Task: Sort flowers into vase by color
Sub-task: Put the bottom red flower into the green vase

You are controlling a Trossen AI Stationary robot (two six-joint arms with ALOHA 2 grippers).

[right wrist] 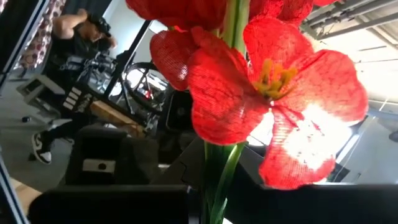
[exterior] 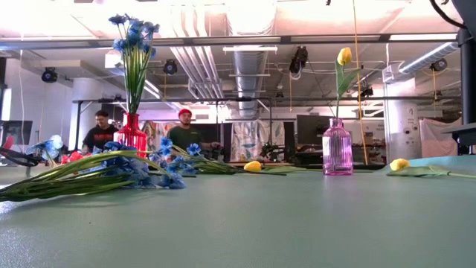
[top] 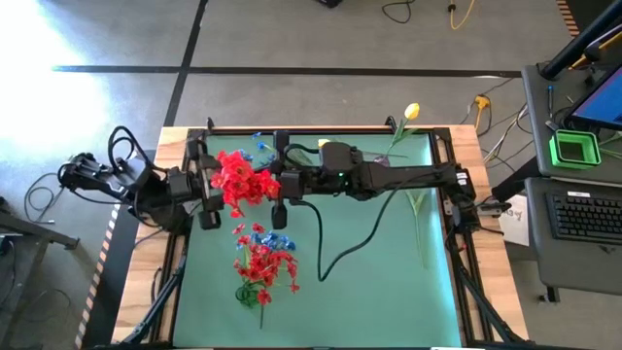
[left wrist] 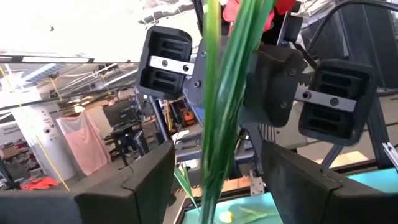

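A bunch of red flowers [top: 238,180] is held up above the table's far left part, blooms on top and green stems [left wrist: 221,124] pointing down. My right gripper [top: 277,183] reaches in from the right and is shut on those stems just below the blooms [right wrist: 273,106]. My left gripper [top: 212,188] is level on the bunch's other side and open, with one finger on either side of the stems [left wrist: 217,186], apart from them. A red vase [exterior: 132,134] holds blue flowers. A pink vase [exterior: 337,149] holds one yellow tulip [top: 411,112]. My right gripper pinches the red bunch's green stems [right wrist: 214,183] between its two fingers, close under the blooms. It comes in level from the table's right, with its fingers across the stems. The bunch stands upright and is lifted clear of the table.
Red and blue flowers [top: 262,262] lie on the green mat toward the near left. Yellow tulips [exterior: 253,165] [exterior: 399,164] lie farther back and to the right. The right arm's cable [top: 355,243] loops over the mat's middle. People [exterior: 100,130] stand beyond the far edge.
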